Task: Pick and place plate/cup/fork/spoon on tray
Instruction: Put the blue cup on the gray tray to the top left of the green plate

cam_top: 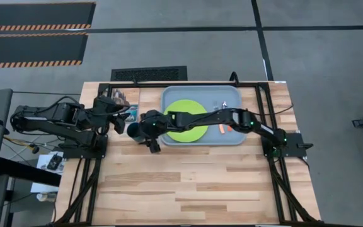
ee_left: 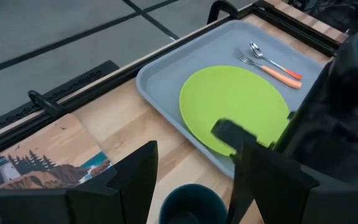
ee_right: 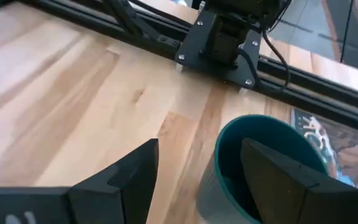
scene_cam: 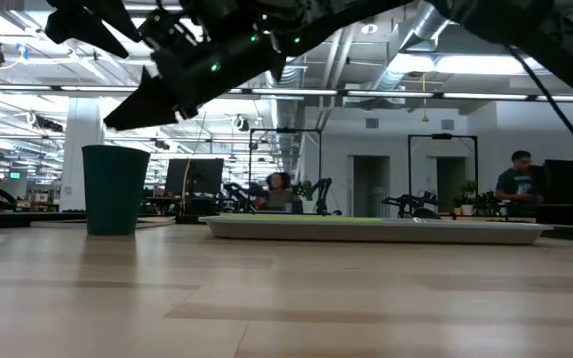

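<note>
- The right claw (ee_right: pixel 194 186) hovers open at the cup (ee_right: pixel 263 165), one finger over its rim.
- The left claw (ee_left: pixel 194 186) also gapes beside it.
- Only the left wrist view shows the fork (ee_left: pixel 263 64) and spoon (ee_left: pixel 272 59) clearly, beside the plate (ee_left: pixel 235 106) in the tray (ee_left: pixel 166 78).
- The low view shows the cup upright on the table (scene_cam: pixel 286 298).

- One tray (cam_top: pixel 230 96), light grey-blue, on the far side of the worktop (cam_top: pixel 194 183).
- One lime-green plate (cam_top: pixel 183 108) in the tray.
- One fork (ee_left: pixel 267 67) and one spoon (ee_left: pixel 272 60), both orange-handled, in the tray.
- One teal cup (cam_top: pixel 133 130), left of the tray.
- Two dark arms, so two hands: the left hand (cam_top: pixel 120 122) and the right hand (cam_top: pixel 151 144).
- One picture card (ee_left: pixel 36 163) showing a lighthouse.
</note>
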### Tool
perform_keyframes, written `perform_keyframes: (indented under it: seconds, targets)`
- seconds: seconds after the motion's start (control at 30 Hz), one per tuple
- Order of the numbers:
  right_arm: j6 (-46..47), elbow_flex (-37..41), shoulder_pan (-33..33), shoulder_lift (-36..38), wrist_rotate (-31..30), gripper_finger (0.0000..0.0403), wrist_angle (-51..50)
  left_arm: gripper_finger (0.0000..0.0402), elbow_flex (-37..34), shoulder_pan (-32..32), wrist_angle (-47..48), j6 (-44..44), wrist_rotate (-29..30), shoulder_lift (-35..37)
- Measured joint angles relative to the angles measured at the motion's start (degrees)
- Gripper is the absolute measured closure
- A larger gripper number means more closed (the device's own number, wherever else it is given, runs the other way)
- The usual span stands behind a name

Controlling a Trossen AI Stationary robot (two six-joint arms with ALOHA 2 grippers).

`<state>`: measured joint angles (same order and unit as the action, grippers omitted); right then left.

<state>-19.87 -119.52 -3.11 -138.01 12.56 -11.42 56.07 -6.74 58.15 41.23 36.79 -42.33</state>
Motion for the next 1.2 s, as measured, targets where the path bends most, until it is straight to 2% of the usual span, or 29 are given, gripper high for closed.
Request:
perform_keyframes:
  seconds: [0.17, 0.43, 0.53, 0.63, 0.73, 0.9, 1.07, 1.2]
  targets:
    - [-1.65, -4.31, -0.34, -3.05, -1.12, 0.0149, -2.65, 0.0184, 0.00, 0.00, 0.00, 0.02, 0.21, 0.00]
    - [-5.75, -4.81, -0.42, -3.06, -5.24, 0.0160, -9.72, 0.0184, 0.00, 0.00, 0.02, 0.07, 1.04, 0.00]
    - [-7.78, -4.81, -0.42, -3.05, -5.34, 0.0188, -12.12, 0.0184, 0.00, 0.00, 0.02, 0.13, 1.09, 0.00]
    - [-8.67, -4.73, -0.04, -3.07, -9.06, 0.0227, -12.84, 0.0184, 0.00, 0.00, 0.02, 0.16, 1.11, 0.00]
    - [-9.28, -4.75, 0.25, -2.80, -13.73, 0.0281, -13.06, 0.0184, 0.00, 0.00, 0.00, 0.17, 1.21, 0.00]
    - [-10.17, -4.75, 0.26, -2.52, -14.69, 0.0384, -14.58, 0.0184, 0.00, 0.00, 0.00, 0.27, 1.55, 0.00]
    - [-8.26, -4.75, 0.24, -1.91, -16.51, 0.0393, -15.53, 0.0184, 0.00, 0.00, 0.00, 0.59, 1.55, 0.00]
    - [-9.04, -5.67, -0.11, 2.21, -16.66, 0.0396, -18.64, 0.0184, 0.00, 0.00, 0.00, 0.61, 1.58, 0.00]
